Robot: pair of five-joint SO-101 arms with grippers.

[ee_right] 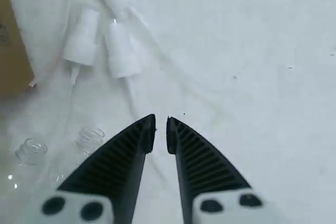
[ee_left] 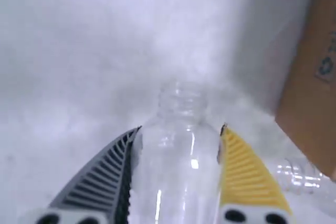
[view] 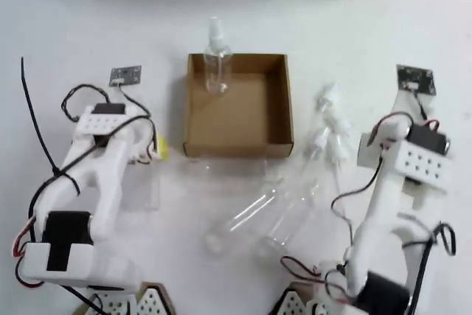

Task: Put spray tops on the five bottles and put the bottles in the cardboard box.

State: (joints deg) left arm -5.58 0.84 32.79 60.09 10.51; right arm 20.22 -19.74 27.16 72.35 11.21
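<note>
My left gripper (ee_left: 178, 132) is shut on a clear bottle (ee_left: 178, 156) with no top, its open neck sticking out past the grey and yellow fingers. In the high view that bottle (view: 141, 186) is left of the cardboard box (view: 274, 142). One bottle with a spray top (view: 216, 60) stands in the box's far left corner. Several bare bottles (view: 254, 215) lie on the table in front of the box. Loose white spray tops (view: 330, 127) lie right of the box. My right gripper (ee_right: 160, 129) hovers just short of the spray tops (ee_right: 121, 51), slightly open, with nothing in it.
The box's brown wall (ee_left: 315, 77) is close beside the held bottle, and another bottle (ee_left: 302, 177) lies at its foot. Two open bottle necks (ee_right: 89, 137) lie near my right gripper. Small circuit boards (view: 125, 75) sit at the back on both sides.
</note>
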